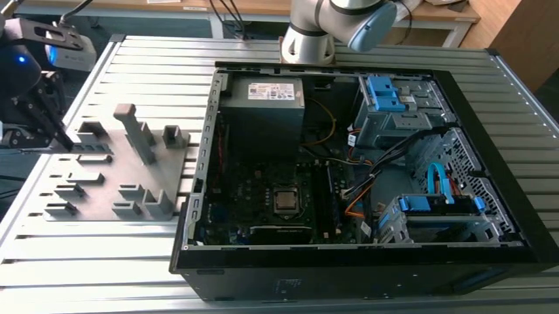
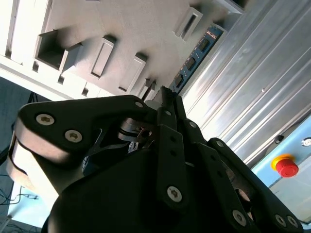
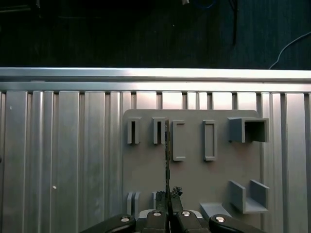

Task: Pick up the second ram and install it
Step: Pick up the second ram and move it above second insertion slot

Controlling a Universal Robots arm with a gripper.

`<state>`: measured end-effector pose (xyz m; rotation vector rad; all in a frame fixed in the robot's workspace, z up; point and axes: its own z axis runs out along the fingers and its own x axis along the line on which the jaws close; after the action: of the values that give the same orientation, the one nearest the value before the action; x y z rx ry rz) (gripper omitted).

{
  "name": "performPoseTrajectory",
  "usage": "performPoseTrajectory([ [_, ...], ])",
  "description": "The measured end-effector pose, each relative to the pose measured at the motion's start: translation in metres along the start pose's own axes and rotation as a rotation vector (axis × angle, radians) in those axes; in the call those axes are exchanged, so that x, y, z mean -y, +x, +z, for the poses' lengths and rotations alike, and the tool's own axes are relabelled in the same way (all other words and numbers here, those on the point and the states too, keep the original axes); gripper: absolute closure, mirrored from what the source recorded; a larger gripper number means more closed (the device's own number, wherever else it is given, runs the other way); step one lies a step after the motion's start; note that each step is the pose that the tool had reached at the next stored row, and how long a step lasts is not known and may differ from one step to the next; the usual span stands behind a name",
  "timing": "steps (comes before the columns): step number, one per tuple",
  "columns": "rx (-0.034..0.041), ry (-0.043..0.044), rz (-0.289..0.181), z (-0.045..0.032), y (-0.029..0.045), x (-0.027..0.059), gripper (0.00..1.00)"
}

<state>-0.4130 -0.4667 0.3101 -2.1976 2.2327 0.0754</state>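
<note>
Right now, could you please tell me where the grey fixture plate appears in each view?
Exterior view: the grey fixture plate lies on the exterior view's left, beside the computer case.
Second wrist view: plate beyond the gripper.
First wrist view: plate behind the second ram held edge-on.
Shared landmark: the ribbed metal table under it.

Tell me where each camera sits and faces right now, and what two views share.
Exterior view: off the arm, high, looking down on the ribbed metal table, open black computer case and grey plastic fixture plate; the arm's pale base shows.
Second wrist view: on the wrist, looking past the black gripper at the plate and the blue-green circuit-board stick, the second ram.
First wrist view: on the wrist, looking along the gripper onto the plate; the ram is edge-on.
Shared: both wrist views show the gripper holding the ram.
</note>
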Motion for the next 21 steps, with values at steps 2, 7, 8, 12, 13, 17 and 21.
performPoseTrajectory([
  [2, 0.0000, 0.0000, 0.000, -0.0034, -0.0001, -0.0001, 0.86],
  [7, -0.0001, -0.0001, 0.000, -0.0118, -0.0004, -0.0003, 0.86],
  [8, -0.0001, -0.0001, 0.000, -0.0134, -0.0005, -0.0004, 0.86],
  [12, -0.0001, -0.0001, 0.000, -0.0214, -0.0008, -0.0006, 0.86],
  [13, 0.0000, 0.0000, 0.000, -0.0235, -0.0009, -0.0007, 0.86],
  [17, -0.0001, -0.0001, 0.000, -0.0320, -0.0012, -0.0009, 0.86],
  [21, 0.0000, 0.0000, 0.000, -0.0399, -0.0016, -0.0011, 0.86],
])
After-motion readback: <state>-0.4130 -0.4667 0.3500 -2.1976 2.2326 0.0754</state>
